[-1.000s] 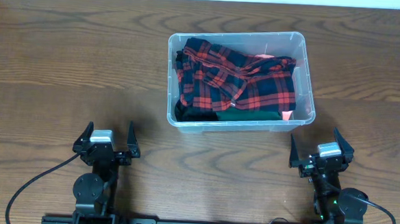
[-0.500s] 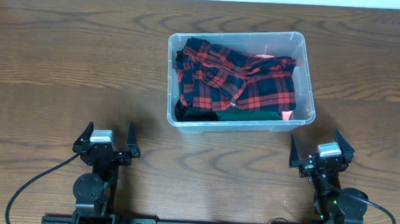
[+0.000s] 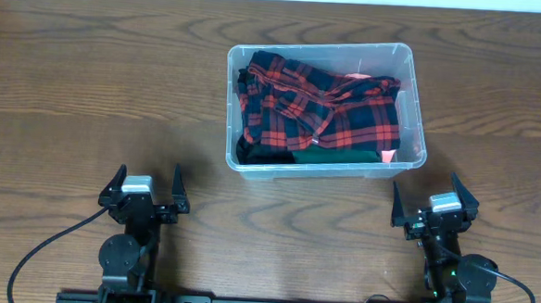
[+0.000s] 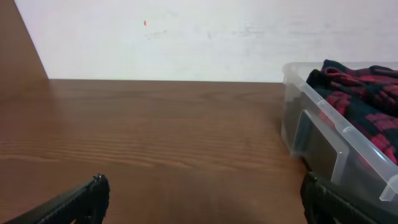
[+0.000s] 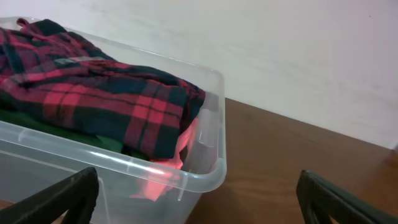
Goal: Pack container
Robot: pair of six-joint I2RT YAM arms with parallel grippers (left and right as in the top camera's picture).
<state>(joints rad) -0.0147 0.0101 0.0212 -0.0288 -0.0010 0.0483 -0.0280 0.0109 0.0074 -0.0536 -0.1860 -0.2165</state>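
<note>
The clear plastic container (image 3: 417,108) stands on the wooden table at the centre right. It holds a red and black plaid garment (image 3: 319,108) over green and pink cloth. The container also shows in the left wrist view (image 4: 339,158) at the right and in the right wrist view (image 5: 186,168) at the left, with the plaid garment (image 5: 93,99) heaped inside. My left gripper (image 3: 144,189) is open and empty near the front left edge. My right gripper (image 3: 435,202) is open and empty just in front of the container's near right corner.
The wooden table (image 3: 98,87) stretches to the left and behind the container. A white wall (image 4: 186,37) rises behind the table's far edge. Black cables run from both arm bases at the front edge.
</note>
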